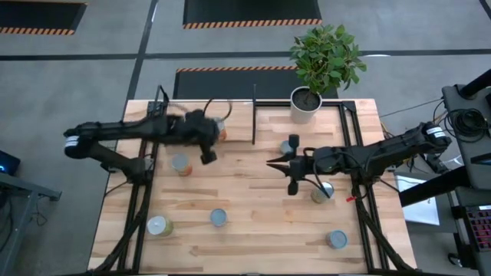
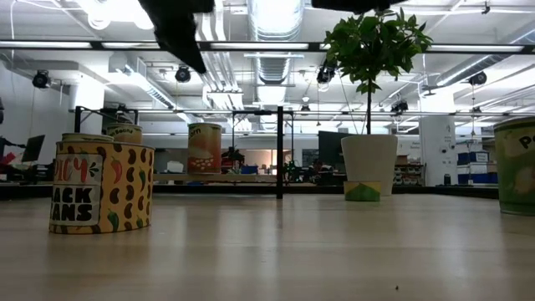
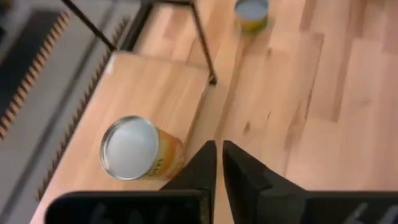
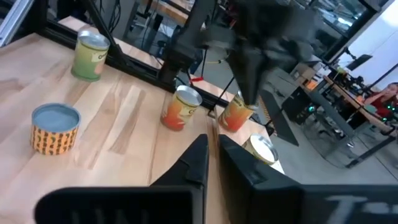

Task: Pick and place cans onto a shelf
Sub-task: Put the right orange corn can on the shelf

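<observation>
Cans (image 1: 219,217) scattered on table (image 1: 253,249), left gripper (image 1: 208,156) jaws closed, empty, nr shelf (image 1: 201,115), right gripper (image 1: 270,162) jaws closed mid-table.

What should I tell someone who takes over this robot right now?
Left gripper: shut, holding nothing, above the table beside the shelf.
Right gripper: shut, holding nothing, over the middle of the table.
Done: two cans stand on the shelf, one near its edge.
Left: six loose cans show on the table in the high view, one beside the plant pot, one under the right arm and the rest nearer the front. Each needs picking up and placing on the shelf.
</observation>
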Motion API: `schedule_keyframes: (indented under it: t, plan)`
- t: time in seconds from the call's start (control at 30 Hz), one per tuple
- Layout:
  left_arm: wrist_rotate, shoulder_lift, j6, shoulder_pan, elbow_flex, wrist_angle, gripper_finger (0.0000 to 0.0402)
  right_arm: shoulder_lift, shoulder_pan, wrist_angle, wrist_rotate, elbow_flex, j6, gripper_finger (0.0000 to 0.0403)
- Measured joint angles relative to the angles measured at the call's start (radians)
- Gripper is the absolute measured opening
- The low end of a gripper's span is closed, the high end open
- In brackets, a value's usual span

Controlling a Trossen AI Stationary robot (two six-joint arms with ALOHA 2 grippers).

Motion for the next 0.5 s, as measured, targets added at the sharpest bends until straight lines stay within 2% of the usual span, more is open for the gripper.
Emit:
schedule_keyframes:
  t: [0.1, 0.23, 0.5]
  plan:
    - [0.055, 0.070, 0.052, 0.116, 0.028, -0.021, 0.0018, -0.012, 0.000, 0.001, 0.000, -0.023, -0.003, 0.0011]
    - [0.101, 0.155, 0.081, 0.230, 0.046, -0.010, 0.0003, -0.016, 0.000, -0.001, 0.000, -0.032, -0.038, 0.0009]
    - [0.108, 0.229, 0.080, 0.314, 0.046, 0.013, 0.0000, -0.017, 0.000, -0.029, 0.000, -0.034, -0.048, 0.0009]
